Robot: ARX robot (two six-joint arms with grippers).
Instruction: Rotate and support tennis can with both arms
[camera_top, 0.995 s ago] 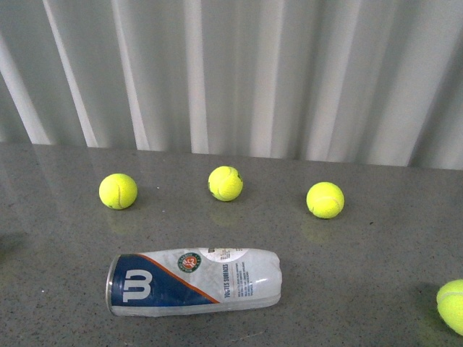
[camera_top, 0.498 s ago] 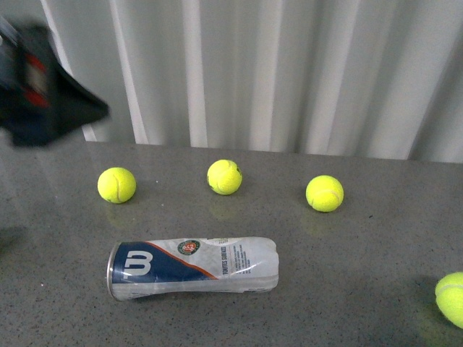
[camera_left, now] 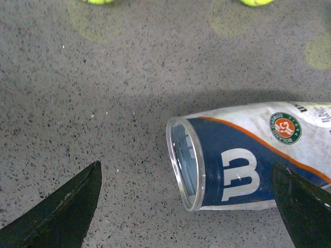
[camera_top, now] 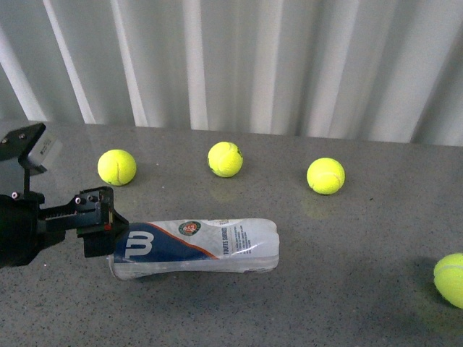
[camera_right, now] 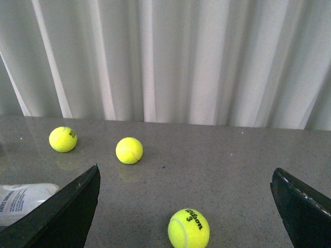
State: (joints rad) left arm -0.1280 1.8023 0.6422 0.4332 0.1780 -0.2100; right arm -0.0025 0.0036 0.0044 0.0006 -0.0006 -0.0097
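The tennis can (camera_top: 206, 246) lies on its side on the grey table (camera_top: 347, 231), metal-rimmed open end to the left and blue label with the white logo facing up. My left gripper (camera_top: 114, 223) is low at that rim end and open. In the left wrist view the can (camera_left: 243, 155) and its rim (camera_left: 186, 165) lie between the two black fingers (camera_left: 67, 206) without touching either. My right gripper (camera_right: 185, 173) is open and holds nothing; it is out of the front view. Only the can's clear closed end (camera_right: 20, 201) shows at the edge of the right wrist view.
Three yellow tennis balls (camera_top: 116, 167), (camera_top: 225, 159), (camera_top: 325, 176) sit in a row behind the can. Another ball (camera_top: 450, 278) lies at the right edge and shows close between the right fingers (camera_right: 189, 228). A white pleated curtain (camera_top: 253, 65) backs the table.
The left arm has come down from the upper left to the can's rim end. The can's label has turned a little.
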